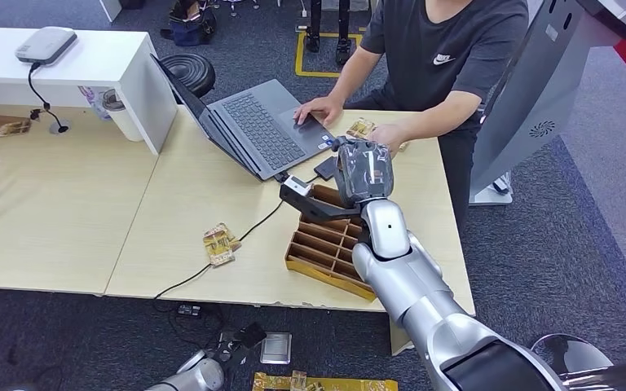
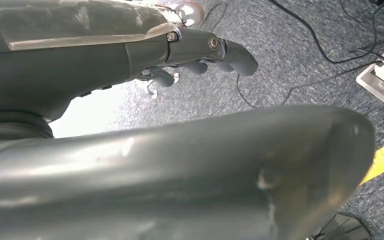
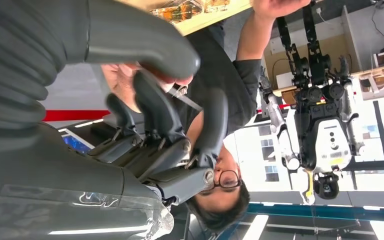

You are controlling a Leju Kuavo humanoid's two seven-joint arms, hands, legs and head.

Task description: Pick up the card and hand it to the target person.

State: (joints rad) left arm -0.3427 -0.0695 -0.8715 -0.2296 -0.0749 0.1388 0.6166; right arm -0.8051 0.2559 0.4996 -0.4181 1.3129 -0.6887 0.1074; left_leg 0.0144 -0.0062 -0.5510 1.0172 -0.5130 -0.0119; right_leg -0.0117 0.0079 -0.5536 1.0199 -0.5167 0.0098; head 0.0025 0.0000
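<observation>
The person [image 1: 448, 57] sits across the table [image 1: 196, 204], one palm just beyond the right robot hand [image 1: 364, 167]. This looks like the handover. Its fingers [image 3: 155, 107] curl around a thin card [image 3: 185, 98]; next comes release.

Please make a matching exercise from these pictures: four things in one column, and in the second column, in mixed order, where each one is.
Things:
1. laptop
2. wooden divider tray
3. left robot hand
4. right robot hand

Places:
A. hanging low over the grey carpet
B. open on the table, a person's hand on it
C. raised above the table, toward the person
D. on the table near its front edge, under the right arm

Pairs: 1-B, 2-D, 3-A, 4-C
</observation>
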